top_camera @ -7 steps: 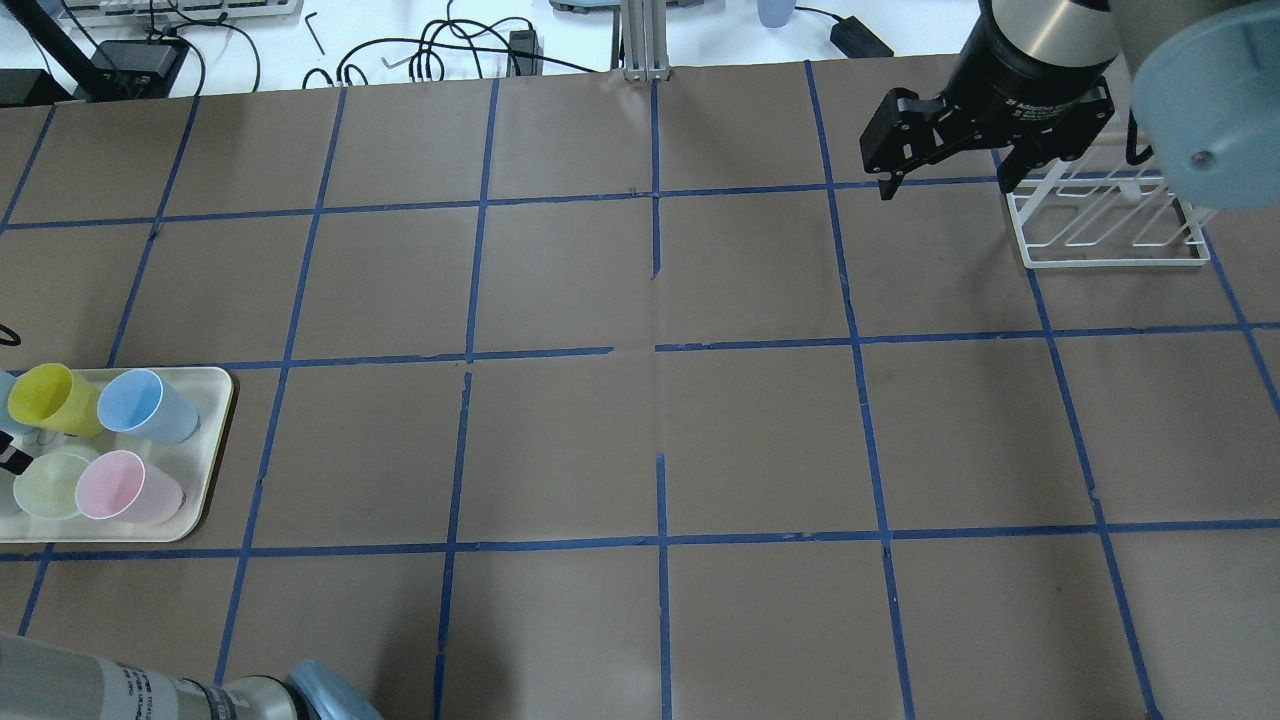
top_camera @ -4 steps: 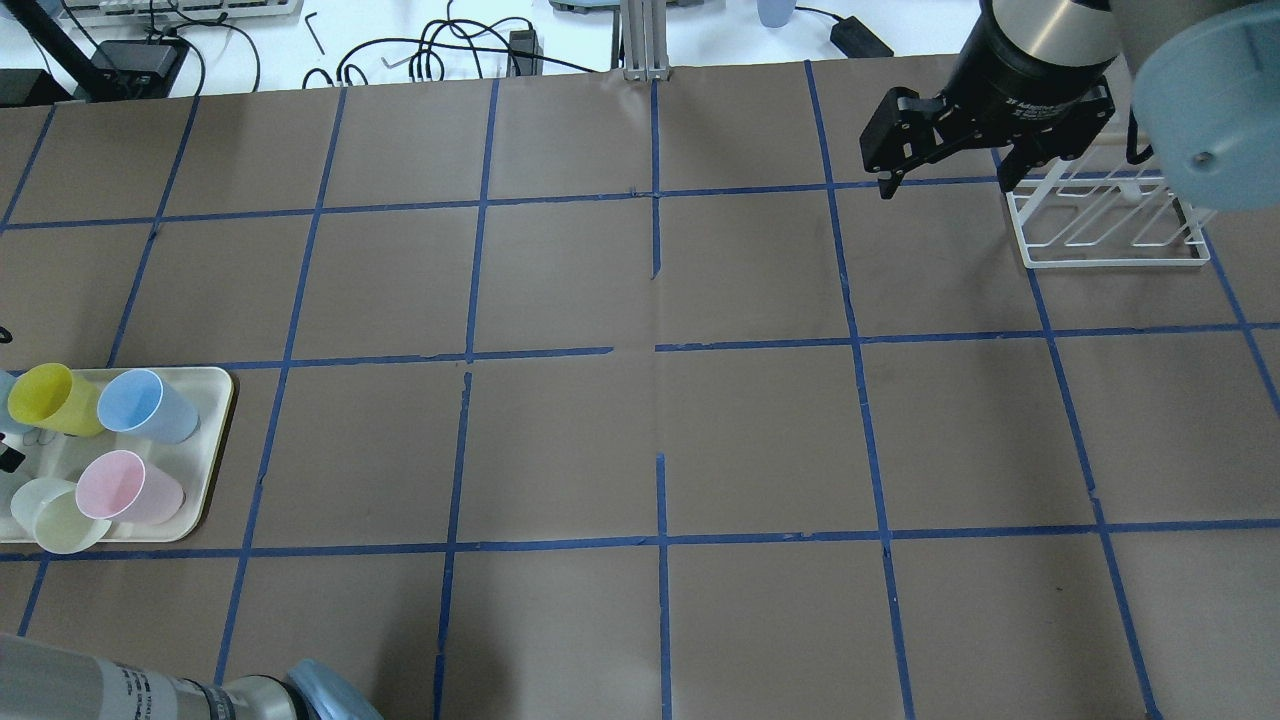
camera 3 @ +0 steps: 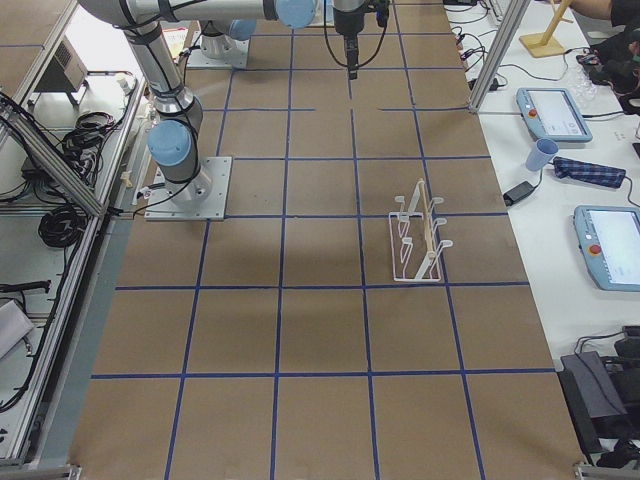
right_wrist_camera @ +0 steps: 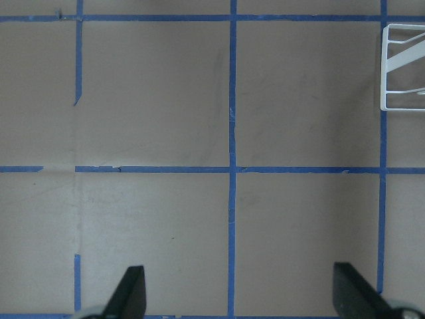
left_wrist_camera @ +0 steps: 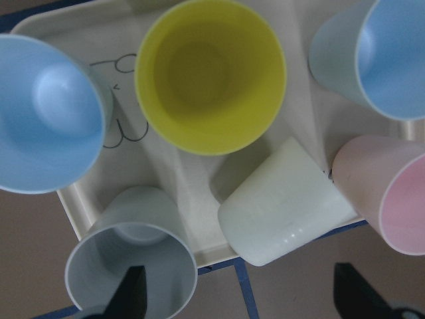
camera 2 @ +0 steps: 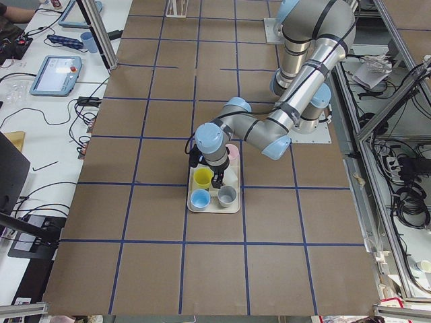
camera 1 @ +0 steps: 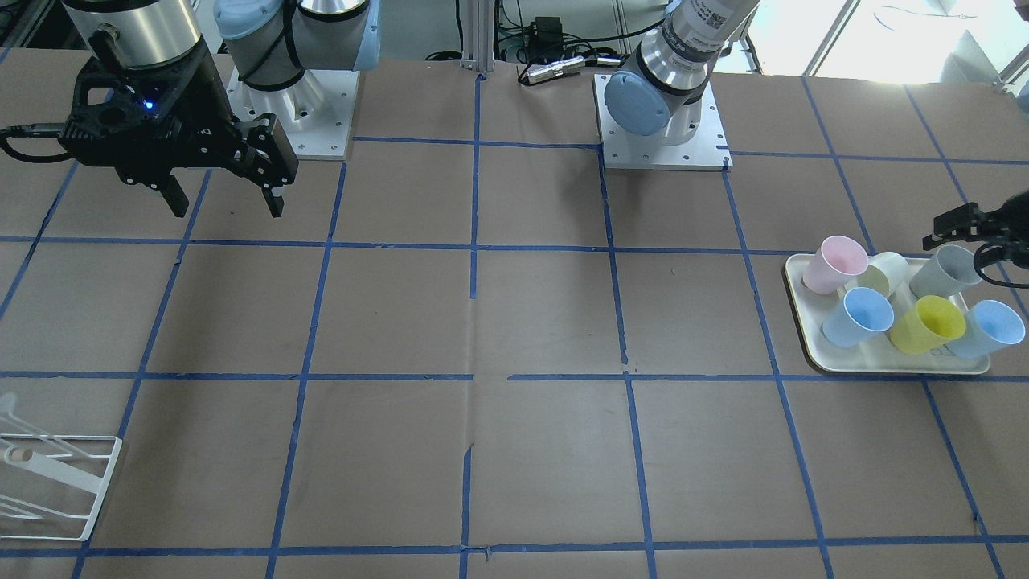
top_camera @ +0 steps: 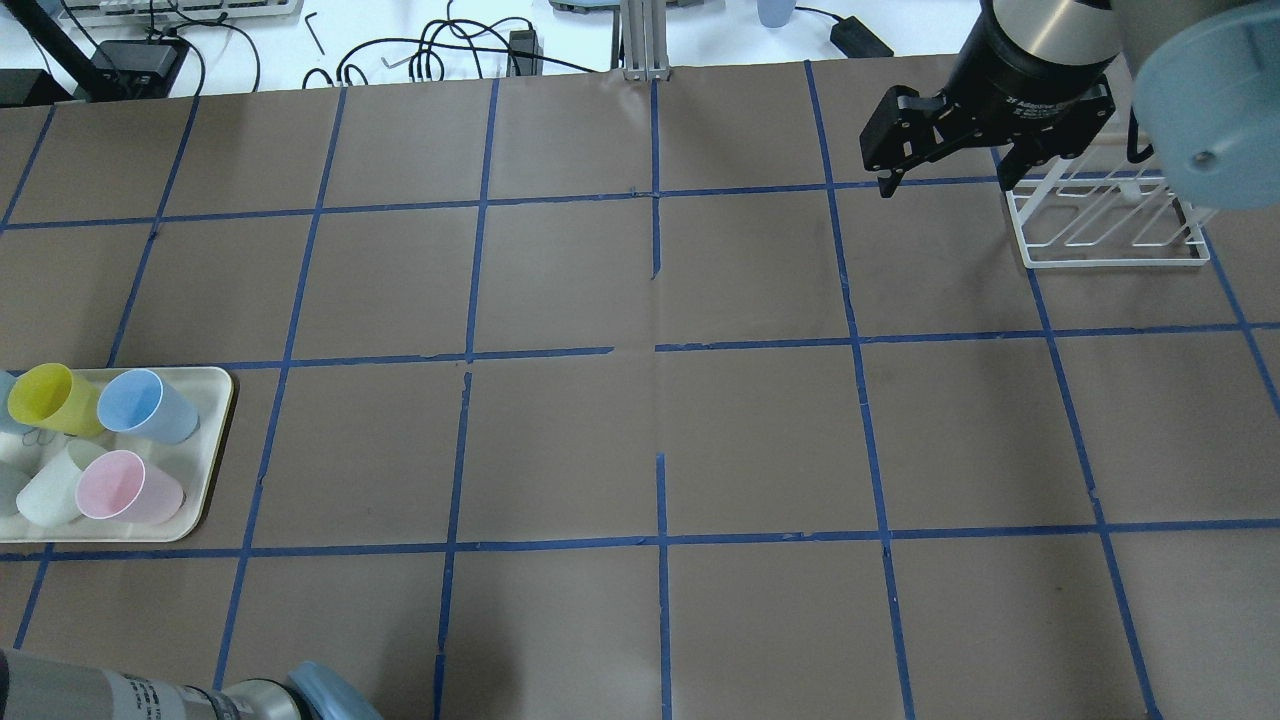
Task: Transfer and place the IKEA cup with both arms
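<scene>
The cream IKEA cup point(left_wrist_camera: 285, 203) lies tipped on its side on the cream tray point(left_wrist_camera: 73, 199), touching the pink cup point(left_wrist_camera: 385, 199). It also shows in the front-facing view point(camera 1: 884, 269) and the overhead view point(top_camera: 45, 490). My left gripper point(left_wrist_camera: 242, 299) hangs over the tray's edge, open and empty, one finger above the light grey cup point(left_wrist_camera: 133, 259). It shows at the front-facing view's right edge point(camera 1: 977, 233). My right gripper point(top_camera: 945, 185) is open and empty, high at the far right beside the rack, also seen in the front-facing view point(camera 1: 227, 211).
The tray point(camera 1: 884, 370) also holds a yellow cup point(camera 1: 928, 322), two blue cups point(camera 1: 856, 315) and the grey cup point(camera 1: 944, 269), packed close. A white wire rack point(top_camera: 1110, 230) stands at the far right. Brown paper with blue tape lines covers the table.
The cream cup stood upright in the tray, tilted toward the tray's near edge, and now lies on its side. The left gripper's black tip has left the overhead view. The right arm is still.
</scene>
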Controlling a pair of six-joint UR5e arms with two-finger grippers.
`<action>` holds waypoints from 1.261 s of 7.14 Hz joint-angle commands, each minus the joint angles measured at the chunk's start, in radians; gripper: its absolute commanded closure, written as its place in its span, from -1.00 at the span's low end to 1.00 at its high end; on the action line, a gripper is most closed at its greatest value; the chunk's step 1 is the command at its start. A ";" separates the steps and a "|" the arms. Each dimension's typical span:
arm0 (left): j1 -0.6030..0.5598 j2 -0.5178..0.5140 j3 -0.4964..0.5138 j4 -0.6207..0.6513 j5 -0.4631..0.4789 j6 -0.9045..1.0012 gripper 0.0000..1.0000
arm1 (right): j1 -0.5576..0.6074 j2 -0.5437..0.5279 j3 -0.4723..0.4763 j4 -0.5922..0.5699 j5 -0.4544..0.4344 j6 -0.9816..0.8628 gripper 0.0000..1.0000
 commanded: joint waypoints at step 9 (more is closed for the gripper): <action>-0.864 0.273 0.059 -0.178 -0.062 -1.102 -1.00 | 0.000 0.000 0.000 0.008 -0.002 0.000 -1.00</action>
